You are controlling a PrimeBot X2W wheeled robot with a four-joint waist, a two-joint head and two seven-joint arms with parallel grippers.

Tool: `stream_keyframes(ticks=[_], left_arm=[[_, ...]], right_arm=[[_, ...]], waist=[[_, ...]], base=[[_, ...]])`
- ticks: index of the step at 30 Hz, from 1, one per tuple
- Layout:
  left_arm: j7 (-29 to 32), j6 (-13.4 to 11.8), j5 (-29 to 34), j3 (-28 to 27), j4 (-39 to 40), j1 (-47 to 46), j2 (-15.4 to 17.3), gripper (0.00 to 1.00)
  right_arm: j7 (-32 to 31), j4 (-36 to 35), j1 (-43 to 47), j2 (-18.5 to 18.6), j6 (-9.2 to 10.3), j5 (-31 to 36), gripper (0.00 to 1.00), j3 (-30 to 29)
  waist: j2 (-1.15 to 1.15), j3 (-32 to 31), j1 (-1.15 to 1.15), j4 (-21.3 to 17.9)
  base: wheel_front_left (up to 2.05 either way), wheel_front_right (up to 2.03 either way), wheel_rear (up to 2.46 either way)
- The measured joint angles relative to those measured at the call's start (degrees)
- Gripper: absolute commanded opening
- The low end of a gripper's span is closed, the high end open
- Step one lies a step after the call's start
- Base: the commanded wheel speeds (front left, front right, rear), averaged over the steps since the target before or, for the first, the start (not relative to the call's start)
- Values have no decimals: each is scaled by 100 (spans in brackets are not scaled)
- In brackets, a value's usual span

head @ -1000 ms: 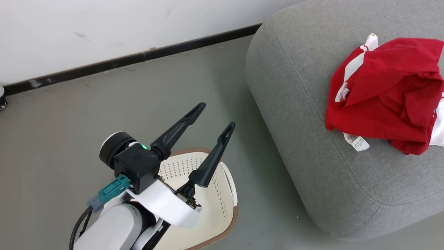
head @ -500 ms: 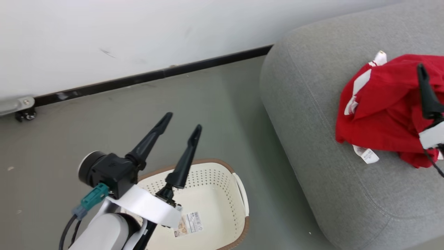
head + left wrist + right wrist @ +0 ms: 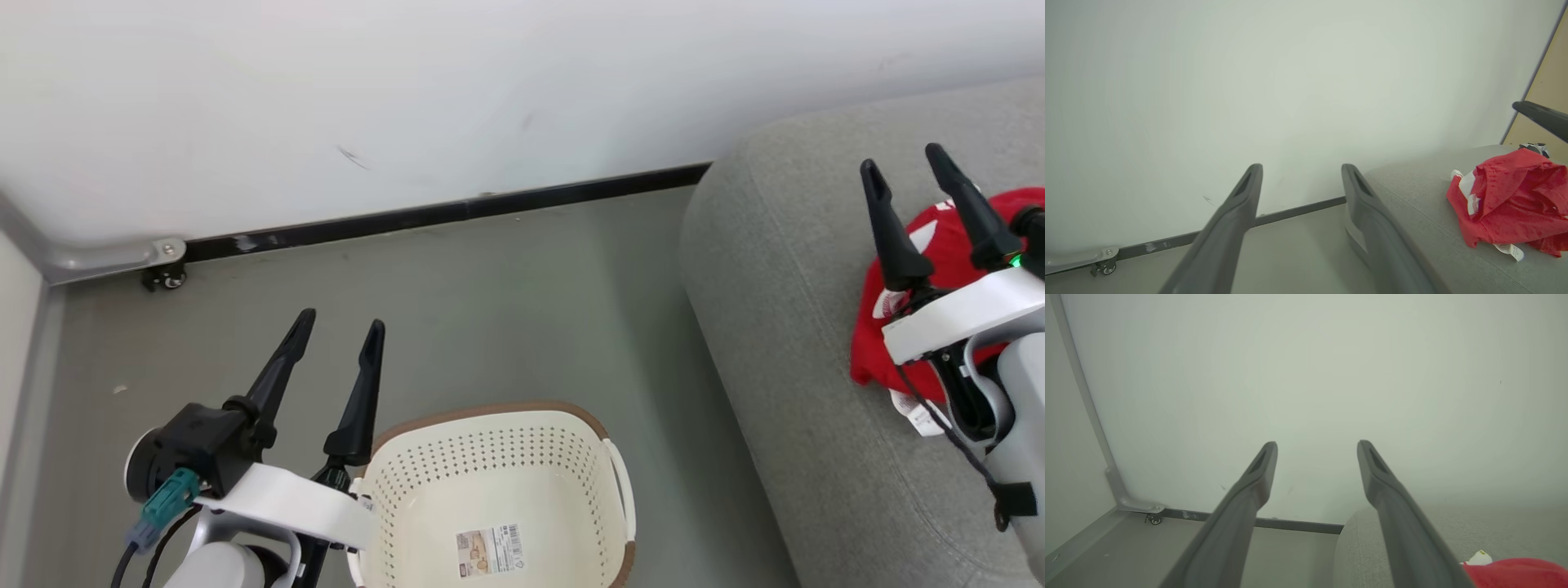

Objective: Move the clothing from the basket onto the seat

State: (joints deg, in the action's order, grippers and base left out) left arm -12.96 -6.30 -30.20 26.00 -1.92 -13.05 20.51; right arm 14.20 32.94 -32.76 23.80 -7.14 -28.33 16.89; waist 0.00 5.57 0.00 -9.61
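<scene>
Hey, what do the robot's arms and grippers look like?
The left gripper and right gripper each have two long, tapering dark fingers, a black housing and a white wrist band. The left carries a teal connector with a dark cable; the right shows a green light.

Beside the left gripper point(image 3: 339, 322), which has black fingers, a white wrist band and a teal plug point(image 3: 163, 500), the basket point(image 3: 490, 457) is cream-white. It is dotted with rows of small holes, has a brown rim band and carries a white barcode sticker point(image 3: 488, 549). Past the black fingers of the right gripper point(image 3: 898, 155), the clothing point(image 3: 1506, 212) is bright red with white trim. The seat point(image 3: 784, 327) is light grey, the floor point(image 3: 506, 310) grey-green, the wall point(image 3: 490, 82) white and the skirting point(image 3: 457, 214) black.
</scene>
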Motion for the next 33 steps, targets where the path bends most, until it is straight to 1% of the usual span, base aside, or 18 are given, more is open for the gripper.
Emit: stream_keyframes(ticks=[3, 7, 15, 20, 25, 33], left_arm=[[-29, -127, -14, -96, -52, 126, -26, 100], [-67, -227, -43, -185, -90, 251, -74, 100], [-75, -328, -40, -242, -213, 396, -111, 100], [-76, -377, -33, -247, -349, 514, -137, 100], [-77, -413, 68, -133, -460, 605, -138, 100], [-77, -426, 122, -4, -659, 625, -225, 100]], right_arm=[[0, 1, 102, -123, 0, 71, 100, -14], [0, 10, 330, -342, 0, 121, 100, -52], [0, -2, 662, -586, 0, 455, 100, -231], [0, -5, 907, -742, 0, 543, 100, -398], [0, -35, 1179, -894, 0, 816, 100, -612], [0, -218, 1725, -1291, 0, 1181, 100, -860]], waist=[[0, -94, 0, 152], [0, -221, 0, 352], [0, -473, 0, 725], [0, -618, 0, 923], [0, -751, 0, 1087], [0, -934, 0, 1272]], base=[[0, 0, 0], [0, 0, 0], [0, 0, 0], [0, 0, 0], [0, 0, 0], [0, 0, 0]])
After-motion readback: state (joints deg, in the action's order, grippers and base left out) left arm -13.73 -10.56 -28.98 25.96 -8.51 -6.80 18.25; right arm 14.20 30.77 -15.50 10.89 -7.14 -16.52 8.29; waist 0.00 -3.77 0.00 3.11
